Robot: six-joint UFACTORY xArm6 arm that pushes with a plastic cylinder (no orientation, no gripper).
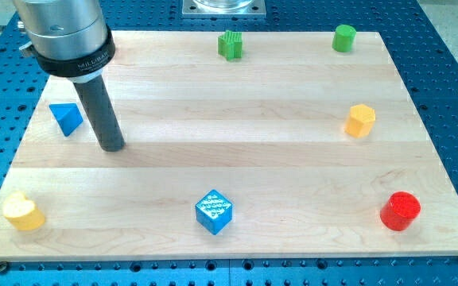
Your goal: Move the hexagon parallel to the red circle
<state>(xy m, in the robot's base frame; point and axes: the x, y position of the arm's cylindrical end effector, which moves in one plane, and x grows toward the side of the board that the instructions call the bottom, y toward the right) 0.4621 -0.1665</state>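
The yellow hexagon (360,121) sits near the view's right edge of the wooden board (213,175). The red circle (401,211) stands below it, near the view's bottom right corner. My tip (113,146) rests on the board at the view's left, just right of the blue triangle (67,118), far from the hexagon and the red circle.
A green star-like block (230,45) and a green circle (343,37) stand along the view's top edge. A blue cube (214,211) sits at the bottom middle. A yellow heart (23,212) lies at the bottom left corner.
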